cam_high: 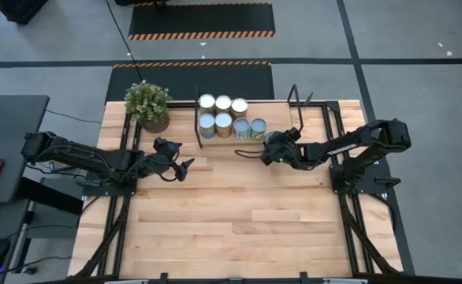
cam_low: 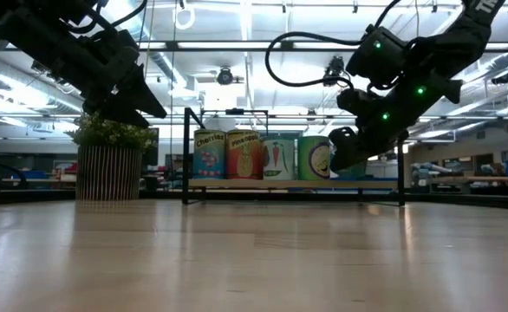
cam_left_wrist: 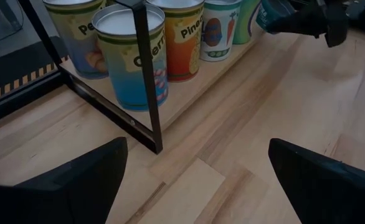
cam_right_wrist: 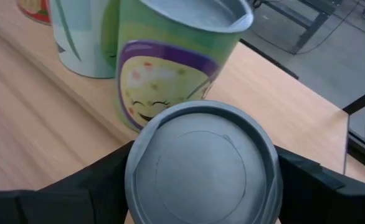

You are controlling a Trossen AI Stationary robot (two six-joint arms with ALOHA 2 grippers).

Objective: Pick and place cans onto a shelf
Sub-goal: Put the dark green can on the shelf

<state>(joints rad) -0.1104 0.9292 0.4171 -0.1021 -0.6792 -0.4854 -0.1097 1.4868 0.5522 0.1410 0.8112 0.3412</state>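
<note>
Several cans (cam_high: 224,115) stand upright in two rows on the shelf (cam_high: 198,110) at the table's far middle. In the low view they (cam_low: 244,154) rest on its wooden board (cam_low: 289,184). My right gripper (cam_high: 269,150) is shut on one more can (cam_low: 349,147) just right of the shelf's row, beside a green-labelled can (cam_right_wrist: 176,56). My left gripper (cam_high: 185,167) is open and empty, above the table near the shelf's left end frame (cam_left_wrist: 146,74), and it faces the cans (cam_left_wrist: 132,56). My right gripper pinches the can's side wall (cam_right_wrist: 132,168) between its two fingers, one on each side, just below the grey round top (cam_right_wrist: 201,162). The fingers come slanting down from the table's right. The can is tilted and lifted clear of the table and the shelf board.
A potted green plant (cam_high: 147,104) stands at the far left, beside the shelf. The shelf's right part (cam_right_wrist: 282,106) is bare board up to its right end frame (cam_high: 294,101). The near half of the table (cam_high: 231,229) is bare wood.
</note>
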